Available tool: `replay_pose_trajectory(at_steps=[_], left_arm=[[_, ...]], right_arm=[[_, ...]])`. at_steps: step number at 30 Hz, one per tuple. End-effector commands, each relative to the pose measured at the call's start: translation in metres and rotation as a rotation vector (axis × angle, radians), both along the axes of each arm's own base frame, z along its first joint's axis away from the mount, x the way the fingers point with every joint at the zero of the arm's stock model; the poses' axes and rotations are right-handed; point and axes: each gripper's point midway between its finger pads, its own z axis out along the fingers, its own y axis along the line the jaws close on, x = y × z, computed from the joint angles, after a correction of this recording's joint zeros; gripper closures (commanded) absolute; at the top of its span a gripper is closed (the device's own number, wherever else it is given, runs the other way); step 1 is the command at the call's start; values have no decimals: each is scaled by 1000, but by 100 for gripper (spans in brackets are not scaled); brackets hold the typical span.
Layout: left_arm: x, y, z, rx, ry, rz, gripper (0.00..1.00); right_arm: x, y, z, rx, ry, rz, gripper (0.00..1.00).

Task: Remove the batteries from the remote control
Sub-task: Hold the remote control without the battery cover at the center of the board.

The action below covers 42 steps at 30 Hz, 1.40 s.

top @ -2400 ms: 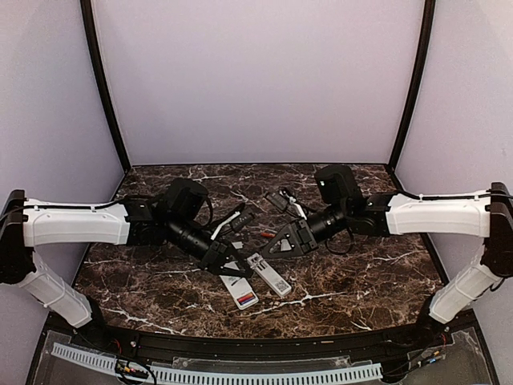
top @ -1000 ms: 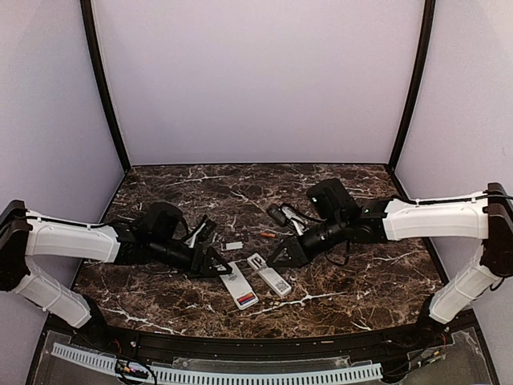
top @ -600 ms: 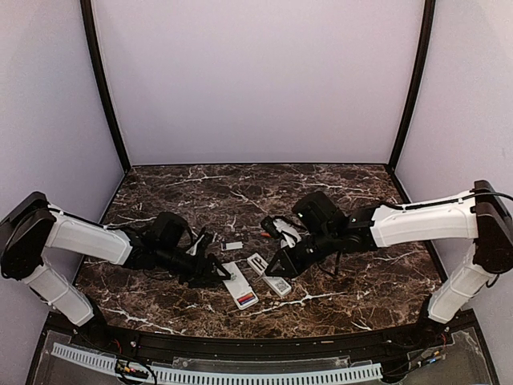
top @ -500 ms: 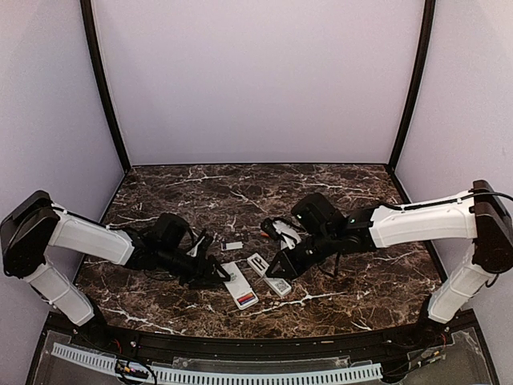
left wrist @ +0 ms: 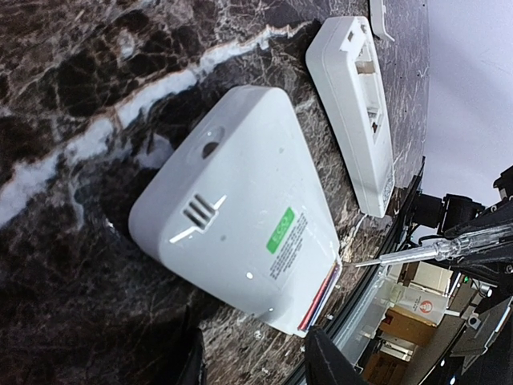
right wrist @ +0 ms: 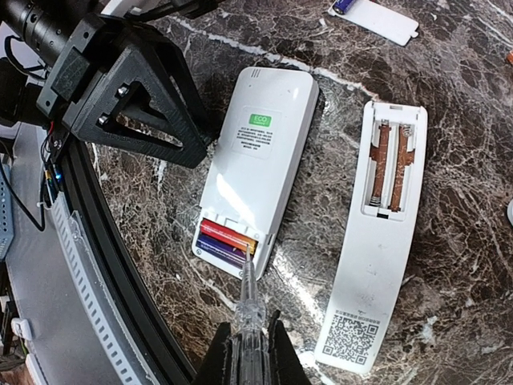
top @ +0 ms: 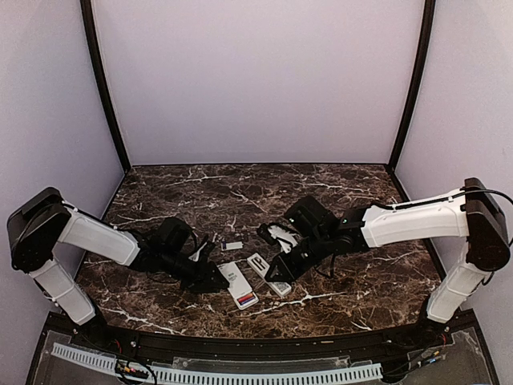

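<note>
Near table [top: 369, 281] centre: left gripper [top: 212, 278] low, just left of white remote [right wrist: 258, 152], jaws partly apart, holding nothing. Two batteries [right wrist: 224, 239], orange-red and purple, sit in its uncovered compartment. Right gripper [right wrist: 251, 357] clamps a clear screwdriver [right wrist: 250, 309], tip at the orange-red one. Second remote [right wrist: 383, 249] lies to the right, springs showing.

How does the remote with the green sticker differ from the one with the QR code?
The green-sticker remote holds its batteries, red and purple; the QR-code remote has an empty bay with bare springs. The green-sticker remote is wider; the QR-code remote is slimmer. Both are white and lie back up on the table, covers off.
</note>
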Motion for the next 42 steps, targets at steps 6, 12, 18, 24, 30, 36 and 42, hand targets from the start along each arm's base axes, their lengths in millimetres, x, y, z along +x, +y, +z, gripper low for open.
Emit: replay_pose_trajectory(at_steps=[6, 12, 18, 24, 30, 36, 42], left_arm=[[1, -2, -2, -5, 14, -10, 62], [1, -3, -2, -4, 17, -14, 64], [1, -3, -3, 0, 17, -17, 67], [2, -4, -3, 2, 18, -18, 71], [4, -5, -4, 2, 21, -19, 75], [3, -7, -5, 2, 26, -20, 81], [2, -6, -8, 5, 34, -20, 86]], right_arm=[[0, 4, -1, -26, -2, -6, 100], [0, 4, -8, -56, 0, -15, 100], [2, 3, -13, -88, 4, -33, 100], [2, 1, -10, -119, 6, -51, 100], [1, 2, -8, -146, 8, -63, 100], [-2, 2, -5, -159, 2, -70, 100], [-5, 3, -5, -166, 13, -68, 100]])
